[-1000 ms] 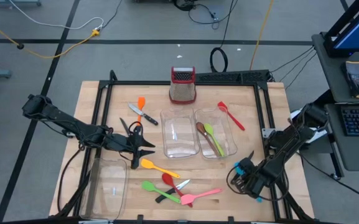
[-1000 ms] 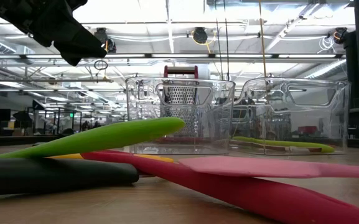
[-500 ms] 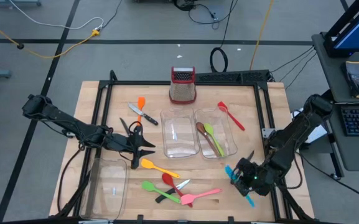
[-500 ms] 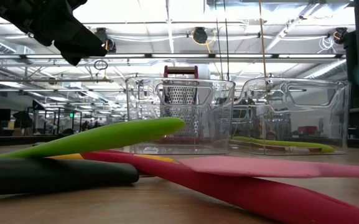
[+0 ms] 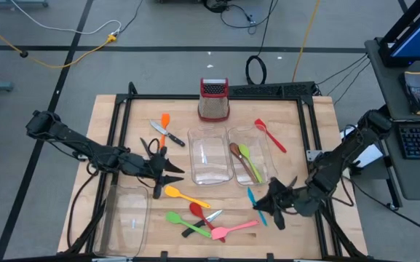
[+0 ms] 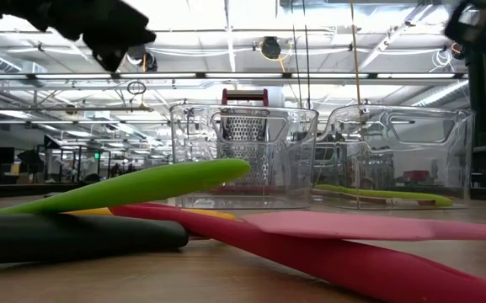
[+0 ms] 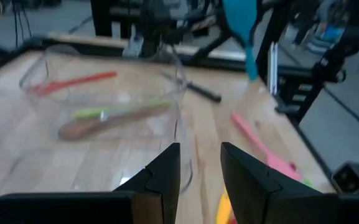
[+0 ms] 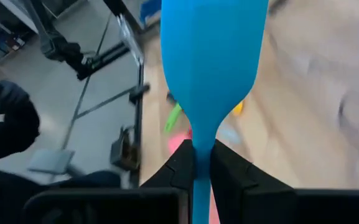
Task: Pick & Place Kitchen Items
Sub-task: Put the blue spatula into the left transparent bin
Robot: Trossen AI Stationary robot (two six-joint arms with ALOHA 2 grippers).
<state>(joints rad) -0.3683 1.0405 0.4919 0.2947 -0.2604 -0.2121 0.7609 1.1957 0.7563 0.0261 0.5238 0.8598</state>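
The right gripper (image 5: 266, 207) hangs above the table's near right part, just beside the right-hand clear tray (image 5: 252, 155), its fingers (image 8: 182, 168) pinched tight on the thin neck of a blue spatula (image 8: 213, 68), whose broad, smooth blade fans out past the fingertips. From overhead the blue spatula (image 5: 255, 205) shows as a slim strip lying between the gripper and a pink spatula (image 5: 236, 228) on the wood. The left gripper (image 5: 167, 177) hovers at the table's left part, just beside the middle clear tray (image 5: 208, 156), its fingers (image 7: 167, 171) set a narrow way apart with nothing between them. Below it lie a yellow spoon (image 5: 184, 195), a green spatula (image 5: 185, 222), a red spoon (image 5: 197, 211) and a black-handled knife (image 5: 201, 223), loosely crossed. A brown spoon (image 5: 236, 155) and a green spoon (image 5: 248, 159) rest inside the right-hand tray. Farther back sit an orange spatula (image 5: 164, 125), a second knife (image 5: 164, 133) and a red spatula (image 5: 269, 134), near a red-topped grater (image 5: 213, 100).
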